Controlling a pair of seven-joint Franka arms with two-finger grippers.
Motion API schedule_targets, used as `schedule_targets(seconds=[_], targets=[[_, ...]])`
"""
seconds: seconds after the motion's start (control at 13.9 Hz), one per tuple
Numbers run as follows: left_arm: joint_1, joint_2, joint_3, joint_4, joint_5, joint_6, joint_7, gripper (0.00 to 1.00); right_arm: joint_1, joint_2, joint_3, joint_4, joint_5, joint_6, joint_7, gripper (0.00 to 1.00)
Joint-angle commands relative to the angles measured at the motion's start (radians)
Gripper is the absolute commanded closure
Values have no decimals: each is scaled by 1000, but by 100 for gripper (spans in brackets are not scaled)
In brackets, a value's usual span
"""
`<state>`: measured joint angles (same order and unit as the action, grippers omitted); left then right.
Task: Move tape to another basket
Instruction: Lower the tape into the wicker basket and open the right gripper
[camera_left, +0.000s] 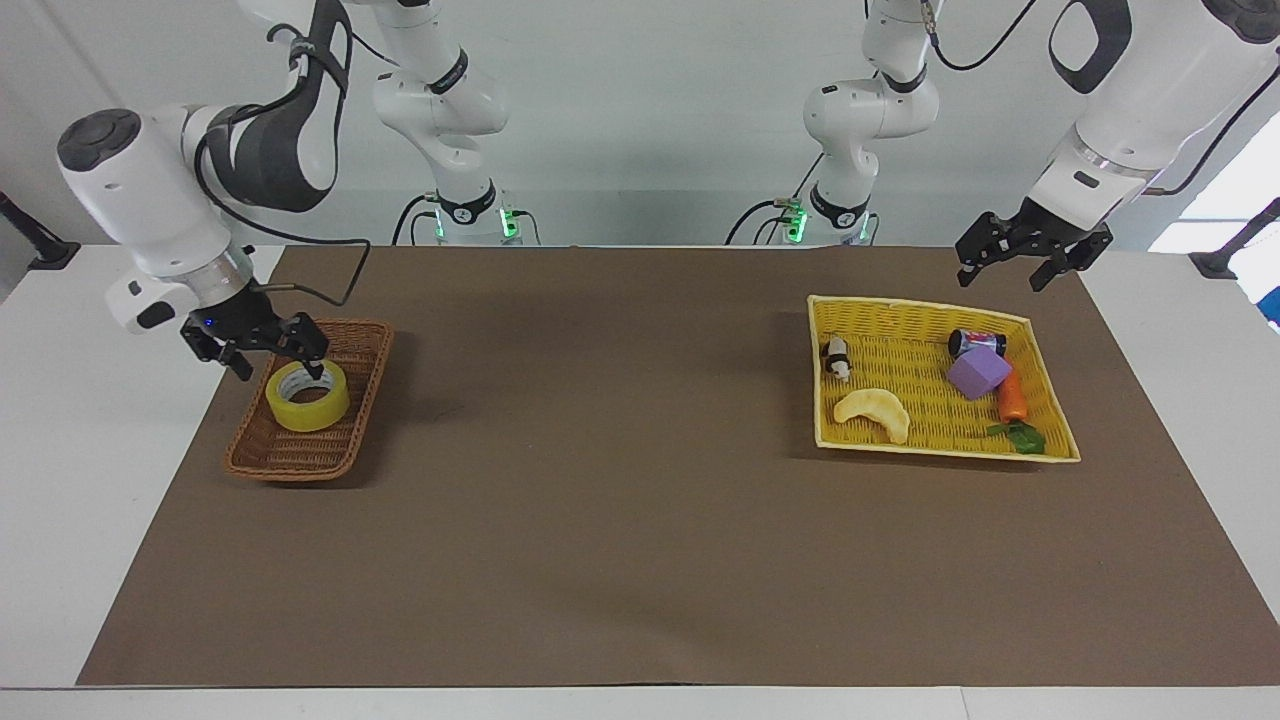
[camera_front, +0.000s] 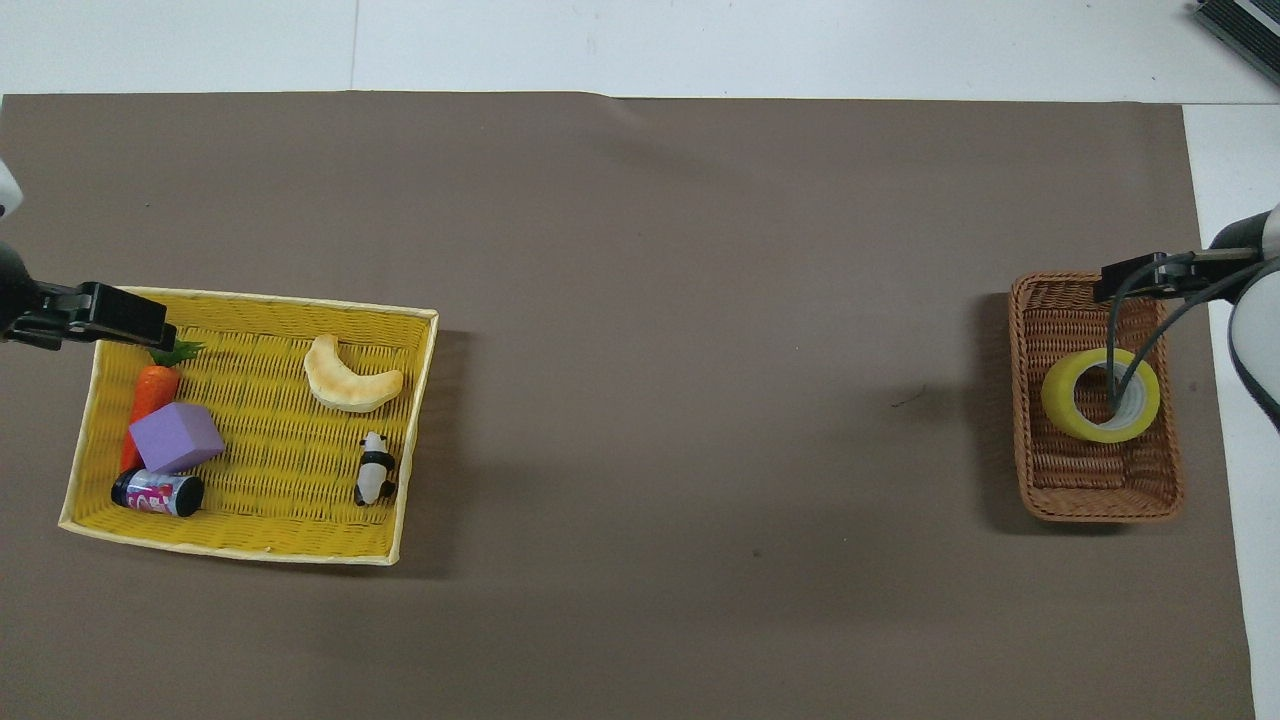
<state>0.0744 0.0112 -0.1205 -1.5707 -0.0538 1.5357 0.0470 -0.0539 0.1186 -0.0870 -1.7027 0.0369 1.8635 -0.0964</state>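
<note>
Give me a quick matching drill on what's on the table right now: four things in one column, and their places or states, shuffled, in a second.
Things:
1. tape
2. purple block
3. right gripper
4. left gripper

Places or states:
A. open, over the yellow tray
B. lying flat in the wicker basket
C. open, above the tape
D. between the carrot and the can

Pairs: 1-B, 2-D, 3-C, 4-A
</note>
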Motion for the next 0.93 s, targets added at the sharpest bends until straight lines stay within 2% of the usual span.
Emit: schedule_targets(seconds=[0.0,0.22,0.43,0.5,0.86], targets=[[13,1,-10,20,8,-41,14,0,74,-63,4,-9,-34,-94,147,0],[18,0,-10,17,15,-39,11,0,106,-120,7,0,-31,-186,167,0],[28,0,-10,17,17,-35,10,0,106,-129,12,145,-31,-378,169,0],[28,0,-10,17,17,-35,8,0,106,-132,12,170,-29,-407,169,0],[28,-2,-10,17,17,-35,8,0,91,-163,21,166,-12,-414,167,0]])
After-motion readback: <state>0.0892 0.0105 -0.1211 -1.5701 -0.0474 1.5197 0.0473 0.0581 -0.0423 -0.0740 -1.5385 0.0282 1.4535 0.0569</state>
